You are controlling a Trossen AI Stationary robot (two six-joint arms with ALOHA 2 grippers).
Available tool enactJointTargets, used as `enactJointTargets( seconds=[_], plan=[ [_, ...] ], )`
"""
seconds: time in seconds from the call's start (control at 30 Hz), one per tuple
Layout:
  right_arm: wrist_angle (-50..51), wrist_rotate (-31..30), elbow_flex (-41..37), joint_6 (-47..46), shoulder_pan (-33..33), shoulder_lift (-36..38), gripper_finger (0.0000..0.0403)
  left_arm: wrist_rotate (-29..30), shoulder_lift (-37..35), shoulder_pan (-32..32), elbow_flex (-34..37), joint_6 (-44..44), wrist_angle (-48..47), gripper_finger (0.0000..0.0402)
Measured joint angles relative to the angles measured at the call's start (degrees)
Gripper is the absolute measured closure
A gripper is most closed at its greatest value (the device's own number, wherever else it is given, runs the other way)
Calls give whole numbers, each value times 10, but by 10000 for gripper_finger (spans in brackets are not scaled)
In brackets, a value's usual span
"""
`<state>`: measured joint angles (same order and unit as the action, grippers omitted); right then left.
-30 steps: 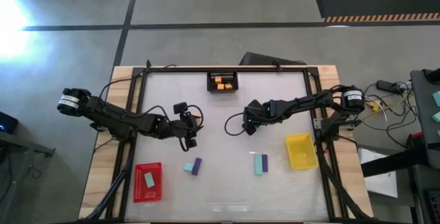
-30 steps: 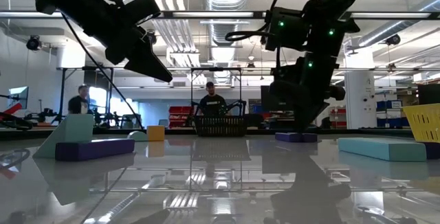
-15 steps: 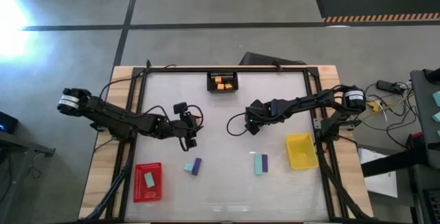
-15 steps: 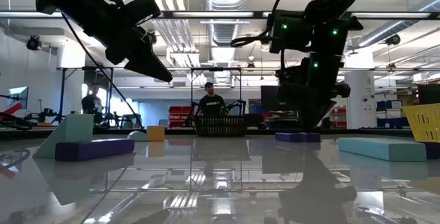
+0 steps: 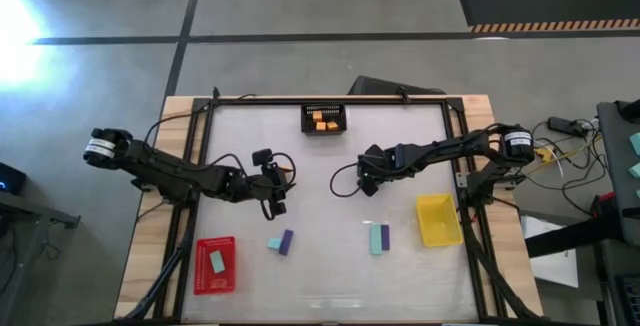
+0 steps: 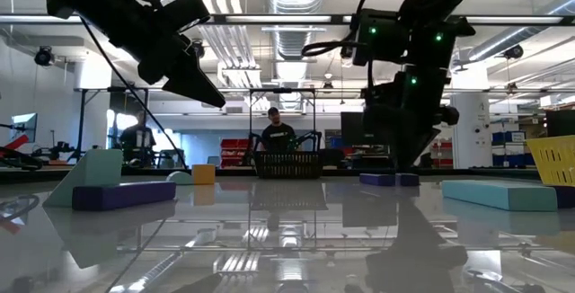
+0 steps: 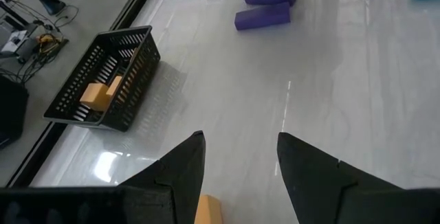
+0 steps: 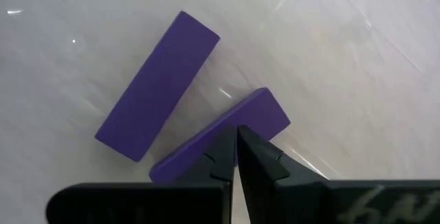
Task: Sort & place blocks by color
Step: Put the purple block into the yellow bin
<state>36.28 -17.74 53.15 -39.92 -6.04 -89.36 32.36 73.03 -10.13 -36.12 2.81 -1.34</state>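
Two purple blocks (image 8: 157, 90) (image 8: 230, 128) lie side by side on the table. My right gripper (image 8: 237, 145) is shut, with its tips right over the nearer one; in the high view it (image 5: 368, 188) hides them. My left gripper (image 7: 240, 138) hangs open above the table's left half (image 5: 277, 202) with nothing between its fingers. An orange block (image 7: 208, 209) lies on the table beneath it. A teal and purple pair (image 5: 281, 242) and another such pair (image 5: 379, 237) rest flat nearer the front edge. My right gripper's shut fingertips (image 8: 227, 157) point steeply down at the long edge of the nearer purple block (image 8: 256, 114), which lies on the table. I cannot tell whether they touch it.
A black basket (image 5: 323, 119) with orange blocks stands at the far edge. A red tray (image 5: 214, 264) holding a teal block sits at the front left, and a yellow tray (image 5: 438, 218) sits at the right. People stand in the room behind the table.
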Motion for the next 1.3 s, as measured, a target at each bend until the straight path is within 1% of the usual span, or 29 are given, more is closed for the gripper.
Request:
enactJointTargets(
  seconds=[0.43, 0.7, 1.3],
  plan=[
    [-6, -3, 0, -37, 0, 0, 394, 0, 0, 0, 0, 0, 0, 235],
    [-10, -3, 1, -37, 0, 0, 394, 0, 0, 0, 0, 13, 0, 235],
    [-10, -3, 1, -40, 0, 1, 394, 0, 0, 0, 0, 13, 0, 235]
  ],
)
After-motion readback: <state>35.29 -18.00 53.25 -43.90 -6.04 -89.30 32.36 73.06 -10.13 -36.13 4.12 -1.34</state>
